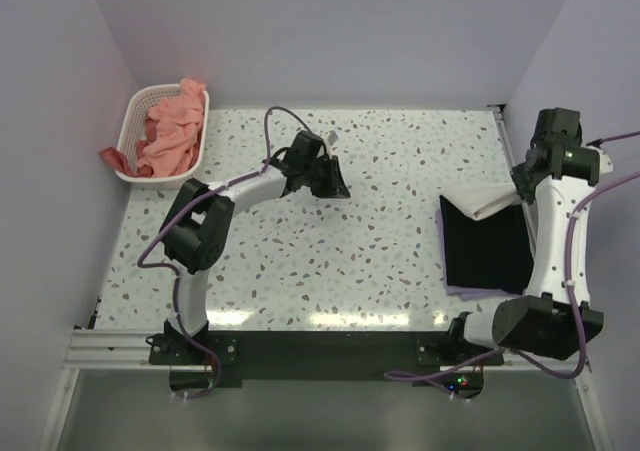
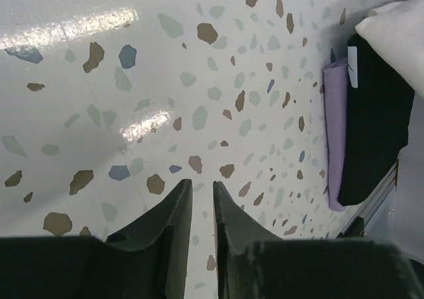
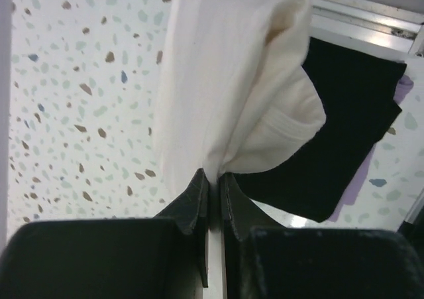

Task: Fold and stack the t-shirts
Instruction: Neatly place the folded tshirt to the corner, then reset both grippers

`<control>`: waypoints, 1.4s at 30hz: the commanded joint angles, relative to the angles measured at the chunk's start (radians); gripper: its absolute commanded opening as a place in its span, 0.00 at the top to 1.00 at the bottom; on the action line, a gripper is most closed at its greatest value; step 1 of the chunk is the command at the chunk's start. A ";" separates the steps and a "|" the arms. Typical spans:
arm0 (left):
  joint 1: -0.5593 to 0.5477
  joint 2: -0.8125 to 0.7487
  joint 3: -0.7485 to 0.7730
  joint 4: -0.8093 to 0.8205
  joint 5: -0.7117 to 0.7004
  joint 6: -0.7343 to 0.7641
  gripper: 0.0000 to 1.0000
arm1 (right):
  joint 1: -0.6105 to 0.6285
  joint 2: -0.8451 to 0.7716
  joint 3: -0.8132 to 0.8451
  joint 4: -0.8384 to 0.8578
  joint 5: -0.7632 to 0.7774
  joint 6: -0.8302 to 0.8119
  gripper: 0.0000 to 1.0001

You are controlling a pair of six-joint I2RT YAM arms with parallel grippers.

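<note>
My right gripper is shut on a fold of the cream-white t-shirt, which hangs bunched over the folded black t-shirt. A lilac t-shirt shows as a thin edge under the black one. In the top view this stack lies at the table's right side, with the cream shirt draped over its far corner below my right gripper. My left gripper hovers over mid-table, its jaws slightly apart with only bare table between them. Salmon-pink t-shirts are heaped in the basket.
A white perforated basket sits at the far left corner, a pink sleeve hanging over its side. Walls close in the left, far and right sides. A metal rail runs along the table's right edge by the stack.
</note>
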 commanded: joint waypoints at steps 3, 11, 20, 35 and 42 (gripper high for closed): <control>-0.015 -0.052 -0.042 0.074 0.027 0.004 0.76 | -0.004 -0.192 -0.191 -0.049 -0.116 -0.062 0.64; -0.021 -0.103 -0.114 0.132 0.045 -0.023 0.76 | -0.004 -0.297 -0.262 0.035 -0.165 -0.165 0.01; -0.012 -0.201 -0.116 0.089 0.022 -0.003 0.74 | 0.004 -0.266 -0.403 0.294 -0.419 -0.284 0.01; 0.140 -0.535 -0.408 0.102 0.000 0.038 0.69 | 0.622 -0.044 -0.555 0.701 -0.285 -0.263 0.01; 0.175 -0.712 -0.588 0.048 -0.132 0.101 0.67 | 0.814 -0.044 -0.630 0.872 -0.293 -0.311 0.01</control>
